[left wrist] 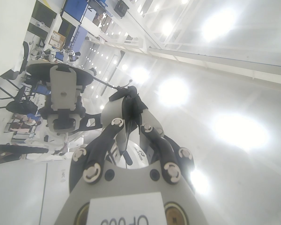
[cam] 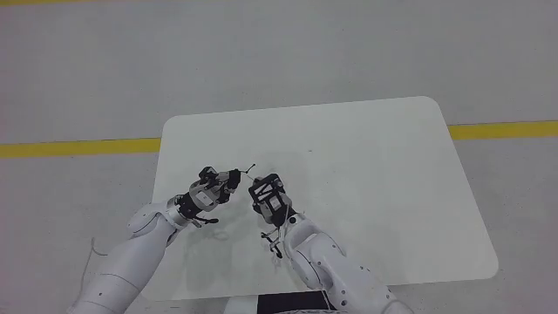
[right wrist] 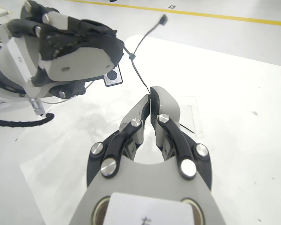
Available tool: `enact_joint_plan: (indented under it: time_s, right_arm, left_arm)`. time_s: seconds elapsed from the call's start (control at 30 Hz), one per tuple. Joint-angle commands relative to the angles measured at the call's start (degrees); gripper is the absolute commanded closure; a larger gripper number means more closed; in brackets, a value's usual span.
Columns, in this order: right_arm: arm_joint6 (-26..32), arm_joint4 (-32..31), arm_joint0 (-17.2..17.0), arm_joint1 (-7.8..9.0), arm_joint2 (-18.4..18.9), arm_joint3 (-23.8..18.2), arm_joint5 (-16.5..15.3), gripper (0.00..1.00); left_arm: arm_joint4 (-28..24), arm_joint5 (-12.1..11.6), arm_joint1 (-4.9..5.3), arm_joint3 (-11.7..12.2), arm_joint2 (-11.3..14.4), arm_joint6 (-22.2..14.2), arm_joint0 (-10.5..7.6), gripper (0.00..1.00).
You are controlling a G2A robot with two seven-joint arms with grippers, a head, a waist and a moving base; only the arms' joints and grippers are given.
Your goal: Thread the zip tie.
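**A:** so is the zip tie point(right wrist: 131, 56) through yet or what?

**B:** mostly, I think. The left hand point(left wrist: 130, 97) is clamped on it, and right beside that hand a second zip tie seems to pass through that one's head. The right hand point(right wrist: 149, 99), near the left hand, is pinched shut on the thin end. The table point(cam: 375, 183) sits below the left hand.

**A:** what's left?

**B:** probably pulling it snug. Can't tell if it's latched.
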Motion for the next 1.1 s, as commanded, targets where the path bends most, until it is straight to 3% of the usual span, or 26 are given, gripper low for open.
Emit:
enact_joint_plan:
  time_s: [0.0, 1.07]
  right_arm:
    - [0.55, -0.14, 0.13, -0.04, -0.06, 0.25, 0.14, 1.00]
    - [5.35, -4.58, 0.73, -0.26, -0.34, 1.87, 0.85, 1.00]
  left_arm:
    - [0.00, 0.00, 0.00, 0.00, 0.00, 0.00, 0.00, 1.00]
    - [0.00, 0.00, 0.00, 0.00, 0.00, 0.00, 0.00, 1.00]
